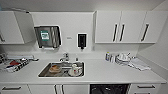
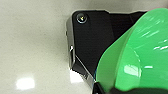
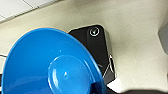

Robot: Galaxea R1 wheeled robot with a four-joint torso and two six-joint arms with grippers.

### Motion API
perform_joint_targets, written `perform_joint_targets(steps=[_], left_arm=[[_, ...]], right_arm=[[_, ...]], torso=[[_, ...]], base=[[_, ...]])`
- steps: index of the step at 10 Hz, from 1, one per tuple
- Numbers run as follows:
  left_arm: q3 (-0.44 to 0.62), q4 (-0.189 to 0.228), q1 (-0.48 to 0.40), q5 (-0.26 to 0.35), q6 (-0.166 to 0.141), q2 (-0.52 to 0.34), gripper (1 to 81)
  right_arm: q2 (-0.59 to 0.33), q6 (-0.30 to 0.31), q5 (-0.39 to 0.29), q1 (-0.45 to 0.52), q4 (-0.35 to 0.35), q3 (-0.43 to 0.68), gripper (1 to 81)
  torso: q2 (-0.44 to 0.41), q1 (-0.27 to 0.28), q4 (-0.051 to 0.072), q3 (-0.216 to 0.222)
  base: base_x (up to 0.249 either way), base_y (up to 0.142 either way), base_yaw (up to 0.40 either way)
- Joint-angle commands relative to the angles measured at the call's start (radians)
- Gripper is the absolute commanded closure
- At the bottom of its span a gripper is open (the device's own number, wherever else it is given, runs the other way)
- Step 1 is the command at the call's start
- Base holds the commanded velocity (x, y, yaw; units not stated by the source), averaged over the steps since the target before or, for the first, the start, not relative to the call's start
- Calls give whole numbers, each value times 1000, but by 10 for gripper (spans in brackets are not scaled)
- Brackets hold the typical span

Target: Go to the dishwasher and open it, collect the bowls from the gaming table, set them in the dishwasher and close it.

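Head view: a white tabletop (image 1: 105,72) runs under wall cabinets (image 1: 120,26). A steel sink (image 1: 46,71) is set into it near the front edge, left of centre, and holds brownish and white crockery (image 1: 63,69). A tap (image 1: 65,58) stands at the sink's rear edge. A rack of white dishes (image 1: 123,58) sits toward the right rear corner. Below the front edge, right of centre, a dark opening (image 1: 108,89) shows between white drawers (image 1: 146,88); whether it is the dishwasher cannot be confirmed.

Left wrist view: a green bowl (image 2: 140,60) sits large and close in front of the robot's dark base, above pale floor (image 2: 32,45). Left end effector: state cannot be told.

Right wrist view: a blue bowl (image 3: 47,65), hollow facing the camera, sits close at the wrist. Right end effector: state cannot be told
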Motion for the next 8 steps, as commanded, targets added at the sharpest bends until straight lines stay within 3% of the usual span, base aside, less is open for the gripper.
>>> perform_joint_targets(steps=[1, 2, 5, 8], left_arm=[[2, 4, -39, 48, 2, -23, 811], [2, 4, -40, 48, 0, -23, 811], [3, -1, -39, 46, 0, -23, 811], [12, -3, -39, 28, -6, -25, 811]], right_arm=[[-32, 1, -39, 37, -13, 4, 811], [-32, 1, -39, 37, -13, 4, 811], [-33, 1, -39, 40, -13, 4, 811], [-33, 1, -62, 41, -10, 4, 811]], torso=[[0, 0, 0, 0], [0, 0, 0, 0], [0, 0, 0, 0], [0, 0, 0, 0]], base=[[0, 0, -334], [0, 0, -335], [94, -159, 0], [0, -25, 0]])
